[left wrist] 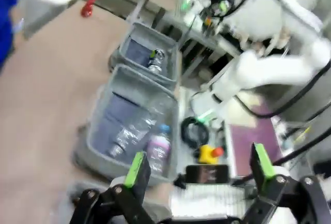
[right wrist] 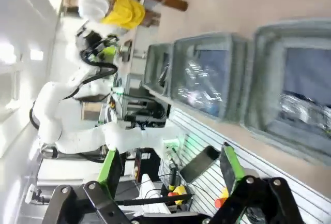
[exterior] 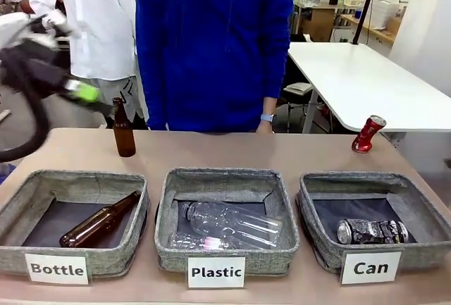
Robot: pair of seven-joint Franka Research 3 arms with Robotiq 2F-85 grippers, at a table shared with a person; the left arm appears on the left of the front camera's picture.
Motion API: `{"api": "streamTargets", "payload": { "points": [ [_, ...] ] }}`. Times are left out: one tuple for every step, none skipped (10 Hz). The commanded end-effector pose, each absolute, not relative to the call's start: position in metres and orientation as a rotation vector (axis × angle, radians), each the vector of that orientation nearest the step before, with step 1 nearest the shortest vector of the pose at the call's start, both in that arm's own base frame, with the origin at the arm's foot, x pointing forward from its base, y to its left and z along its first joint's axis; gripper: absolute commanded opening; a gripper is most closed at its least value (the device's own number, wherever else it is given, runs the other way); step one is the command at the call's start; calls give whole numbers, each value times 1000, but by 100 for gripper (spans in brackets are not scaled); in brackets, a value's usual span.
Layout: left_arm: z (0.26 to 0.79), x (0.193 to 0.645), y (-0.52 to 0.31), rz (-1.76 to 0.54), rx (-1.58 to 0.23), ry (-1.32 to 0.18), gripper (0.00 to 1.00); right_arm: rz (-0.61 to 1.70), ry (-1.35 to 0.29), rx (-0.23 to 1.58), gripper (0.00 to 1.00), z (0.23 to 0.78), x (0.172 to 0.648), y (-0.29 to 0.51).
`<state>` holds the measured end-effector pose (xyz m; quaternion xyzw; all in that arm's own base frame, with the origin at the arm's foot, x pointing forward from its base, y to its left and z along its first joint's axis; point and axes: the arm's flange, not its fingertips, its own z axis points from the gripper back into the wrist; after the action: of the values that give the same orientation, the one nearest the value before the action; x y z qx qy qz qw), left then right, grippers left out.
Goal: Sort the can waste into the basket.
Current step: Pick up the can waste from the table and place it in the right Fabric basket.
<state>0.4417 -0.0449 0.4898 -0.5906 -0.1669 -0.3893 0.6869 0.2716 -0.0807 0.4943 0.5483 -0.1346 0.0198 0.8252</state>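
1. The left gripper (left wrist: 199,168) holds its green-padded fingers spread wide, with nothing between them. The right gripper (right wrist: 170,166) is likewise parted and empty.
2. The black can (exterior: 372,231) lies on its side inside the basket (exterior: 325,247) labelled "Can". The red can (exterior: 368,134) stands tilted near the far right corner, well apart from the basket.
3. The tan table (exterior: 232,151) carries three grey bins in a row. A person (exterior: 211,44) in a blue jacket stands at its far side, and a white table (exterior: 352,72) lies beyond.
4. The left arm (exterior: 28,72) is raised at the far left, blurred, near an upright brown bottle (exterior: 124,134).
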Motion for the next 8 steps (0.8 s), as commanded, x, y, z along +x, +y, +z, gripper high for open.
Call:
{"api": "streamTargets", "payload": {
  "points": [
    [463, 422, 4, -541, -1574, -318, 100, 77, -235, 1227, 100, 471, 287, 1],
    [439, 410, 37, -328, -1649, -355, 100, 82, -203, 1293, 100, 468, 298, 20],
    [419, 400, 54, -207, -1708, -306, 100, 56, -205, 1313, 100, 462, 313, 27],
    [409, 391, 64, -146, -1695, -334, 100, -2, -196, 1350, 100, 451, 327, 26],
    [400, 387, 65, -154, -1677, -327, 100, -80, -180, 1403, 100, 439, 340, 14],
    [387, 392, 62, -165, -1615, -336, 100, -120, -195, 1446, 100, 432, 350, -11],
    [381, 397, 63, -178, -1555, -328, 100, -142, -211, 1439, 100, 431, 351, -34],
    [380, 387, 80, -155, -1656, -301, 100, -173, -256, 1385, 100, 428, 356, -61]
  ]
}}
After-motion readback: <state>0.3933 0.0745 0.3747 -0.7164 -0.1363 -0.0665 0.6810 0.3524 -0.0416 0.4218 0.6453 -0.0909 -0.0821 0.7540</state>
